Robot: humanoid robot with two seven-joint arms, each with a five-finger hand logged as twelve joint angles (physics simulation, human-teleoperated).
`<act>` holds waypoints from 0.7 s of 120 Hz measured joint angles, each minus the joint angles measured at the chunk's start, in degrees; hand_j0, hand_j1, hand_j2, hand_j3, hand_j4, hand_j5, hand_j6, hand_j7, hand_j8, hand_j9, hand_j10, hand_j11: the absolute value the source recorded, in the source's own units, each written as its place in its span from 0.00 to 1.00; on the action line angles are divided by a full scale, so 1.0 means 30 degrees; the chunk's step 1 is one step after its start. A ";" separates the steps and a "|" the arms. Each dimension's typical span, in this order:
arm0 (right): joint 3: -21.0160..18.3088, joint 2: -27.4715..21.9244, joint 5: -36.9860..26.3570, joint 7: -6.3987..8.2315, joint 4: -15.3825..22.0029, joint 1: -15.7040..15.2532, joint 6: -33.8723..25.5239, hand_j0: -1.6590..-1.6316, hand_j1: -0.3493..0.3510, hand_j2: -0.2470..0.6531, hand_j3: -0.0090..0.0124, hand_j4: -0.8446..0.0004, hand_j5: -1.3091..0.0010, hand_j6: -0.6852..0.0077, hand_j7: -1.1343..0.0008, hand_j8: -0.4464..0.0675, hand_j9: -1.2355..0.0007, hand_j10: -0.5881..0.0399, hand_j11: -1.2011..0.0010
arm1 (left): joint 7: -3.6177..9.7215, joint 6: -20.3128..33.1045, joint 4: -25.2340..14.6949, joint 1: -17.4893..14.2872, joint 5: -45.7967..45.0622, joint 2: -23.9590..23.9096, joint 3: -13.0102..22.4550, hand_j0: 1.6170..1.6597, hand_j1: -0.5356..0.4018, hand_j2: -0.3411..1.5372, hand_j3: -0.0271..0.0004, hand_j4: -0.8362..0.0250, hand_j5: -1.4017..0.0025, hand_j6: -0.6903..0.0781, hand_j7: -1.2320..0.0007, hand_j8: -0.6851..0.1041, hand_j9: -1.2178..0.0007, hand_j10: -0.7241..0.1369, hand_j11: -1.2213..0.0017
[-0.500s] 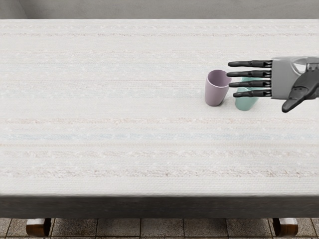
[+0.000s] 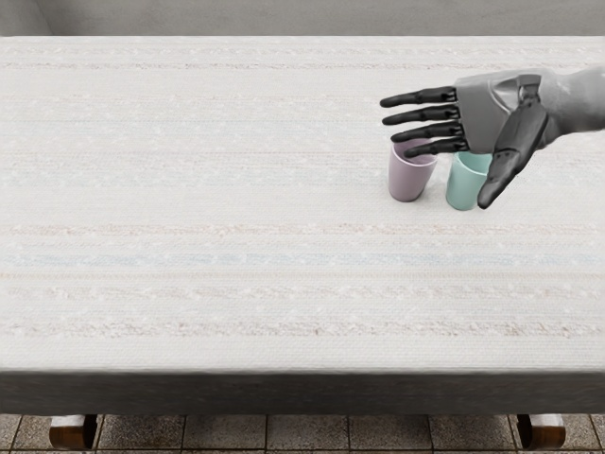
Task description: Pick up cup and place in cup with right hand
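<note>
Right hand (image 2: 484,115) shifted farther in from the right | fingers outstretched, grasping nothing | purple cup (image 2: 409,182), green cup (image 2: 462,189) upright on table (image 2: 236,208), near each other | fingertip contact perhaps none, rims part-hidden

2 cups (image 2: 411,182) partly hidden, right arm (image 2: 579,100) cropped

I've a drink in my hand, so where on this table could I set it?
Free: the wide stretch left of the purple cup, and from there and the teal cup down to the near edge of the table. Crowded: around both cups, where the right hand hovers.
</note>
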 joint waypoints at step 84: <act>-0.6492 0.9866 -0.9606 0.0000 -0.7211 0.6713 -0.2894 0.04 0.00 0.27 0.42 1.00 1.00 0.99 1.00 0.87 1.00 0.93 1.00 | 0.0001 -0.0001 0.0011 -0.0031 0.0007 0.0000 0.0002 0.96 0.94 0.18 0.99 0.97 1.00 0.90 1.00 0.87 1.00 0.84 1.00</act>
